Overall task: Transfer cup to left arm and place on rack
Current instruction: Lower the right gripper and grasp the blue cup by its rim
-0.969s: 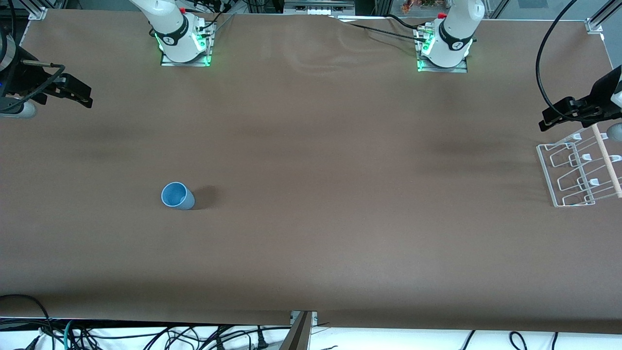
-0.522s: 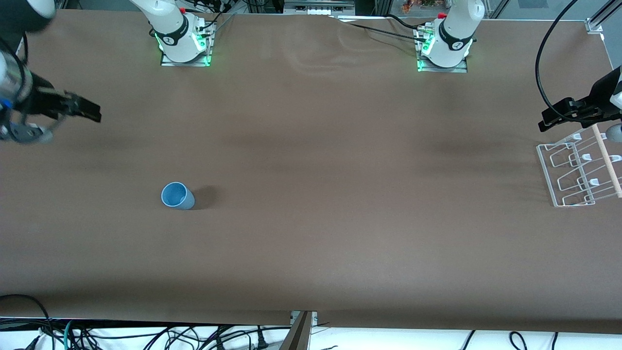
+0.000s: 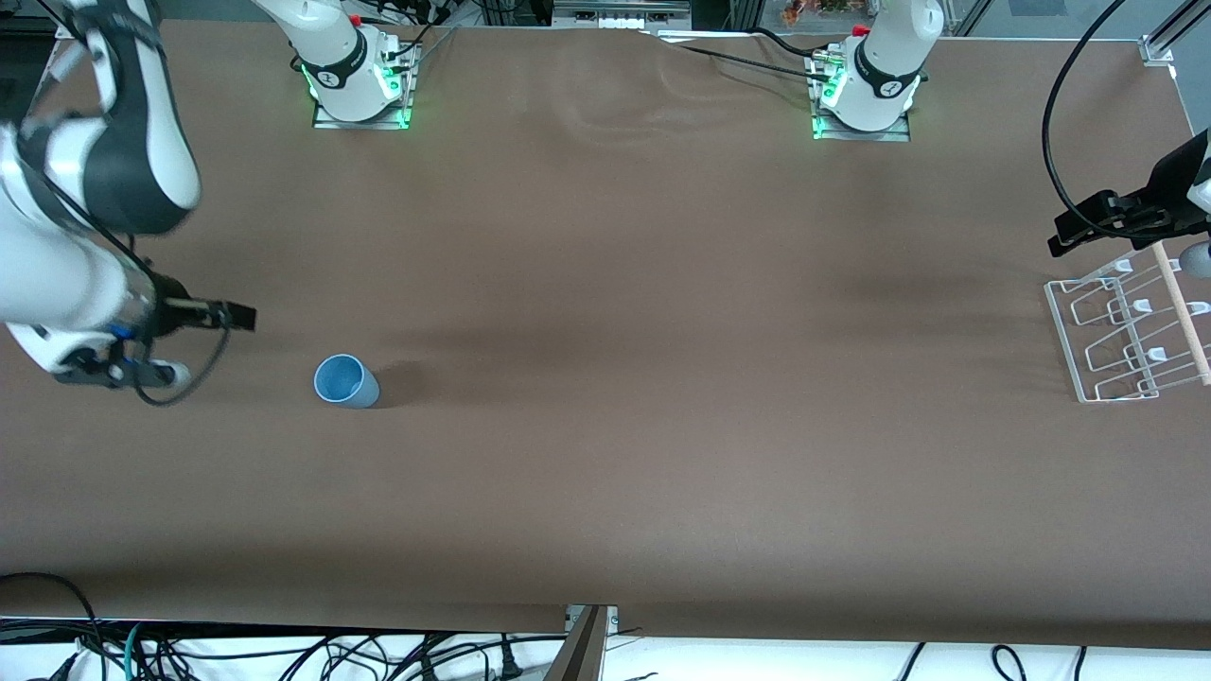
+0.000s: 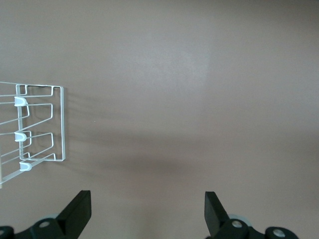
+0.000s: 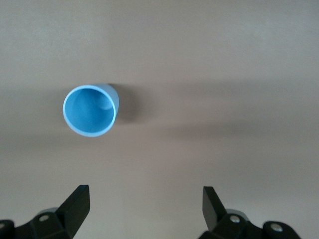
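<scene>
The light-blue cup stands upright, mouth up, on the brown table toward the right arm's end. My right gripper is open and empty above the table beside the cup, apart from it. The right wrist view shows the cup off to one side of the open gripper. The wire rack with its pale wooden rod sits at the left arm's end. My left gripper waits, open and empty, above the table beside the rack. The left wrist view shows that gripper and the rack's edge.
Both arm bases stand on the table along its edge farthest from the front camera. A black cable loops above the table near the left gripper. Cables hang below the table's front edge.
The right arm has swung in from the table's end, bringing its gripper close to the cup. The cup, the rack and the left arm have not moved.
</scene>
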Available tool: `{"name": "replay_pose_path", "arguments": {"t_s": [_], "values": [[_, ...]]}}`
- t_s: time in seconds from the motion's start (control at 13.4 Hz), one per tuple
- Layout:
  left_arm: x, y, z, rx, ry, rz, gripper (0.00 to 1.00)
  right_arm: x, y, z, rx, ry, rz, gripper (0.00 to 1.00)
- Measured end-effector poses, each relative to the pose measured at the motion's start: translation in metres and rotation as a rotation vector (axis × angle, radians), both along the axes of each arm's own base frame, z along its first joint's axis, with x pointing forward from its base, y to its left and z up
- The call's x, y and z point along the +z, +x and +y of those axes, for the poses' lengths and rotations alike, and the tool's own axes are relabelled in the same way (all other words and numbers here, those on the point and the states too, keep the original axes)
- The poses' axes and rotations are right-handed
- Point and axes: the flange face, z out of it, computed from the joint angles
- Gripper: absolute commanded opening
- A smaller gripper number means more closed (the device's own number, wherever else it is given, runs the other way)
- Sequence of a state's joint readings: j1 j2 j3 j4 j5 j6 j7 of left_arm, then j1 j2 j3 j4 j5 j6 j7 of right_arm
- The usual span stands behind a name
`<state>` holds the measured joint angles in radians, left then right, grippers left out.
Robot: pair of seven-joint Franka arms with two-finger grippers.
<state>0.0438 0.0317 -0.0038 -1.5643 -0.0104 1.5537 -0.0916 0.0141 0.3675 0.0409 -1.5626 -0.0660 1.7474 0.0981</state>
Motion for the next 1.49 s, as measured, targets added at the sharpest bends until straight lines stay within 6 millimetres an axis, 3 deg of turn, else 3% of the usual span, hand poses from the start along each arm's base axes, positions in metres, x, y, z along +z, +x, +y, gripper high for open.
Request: {"name": "replay_pose_path", "arguments": {"t_s": [0.22,0.37,0.67,0.97,1.42,1.49], "values": [[0.000,0.000,0.000,-0.001,0.000,0.000,1.00,-0.057,0.014,0.009,0.017,0.012,-0.030,1.00],[0.000,0.000,-0.001,-0.001,0.000,0.000,1.00,-0.080,0.018,0.015,0.027,0.021,-0.043,1.00],[0.000,0.000,-0.001,-0.002,0.000,0.000,1.00,-0.108,0.020,0.042,0.050,0.059,-0.064,1.00],[0.000,0.000,-0.001,-0.002,0.000,0.000,1.00,-0.149,0.009,0.044,0.053,0.066,-0.084,1.00],[0.000,0.000,-0.001,-0.002,0.000,0.000,1.00,-0.177,-0.005,0.043,0.054,0.071,-0.109,1.00],[0.000,0.000,-0.001,-0.002,0.000,0.000,1.00,-0.182,-0.007,0.042,0.053,0.072,-0.112,0.95]]}}
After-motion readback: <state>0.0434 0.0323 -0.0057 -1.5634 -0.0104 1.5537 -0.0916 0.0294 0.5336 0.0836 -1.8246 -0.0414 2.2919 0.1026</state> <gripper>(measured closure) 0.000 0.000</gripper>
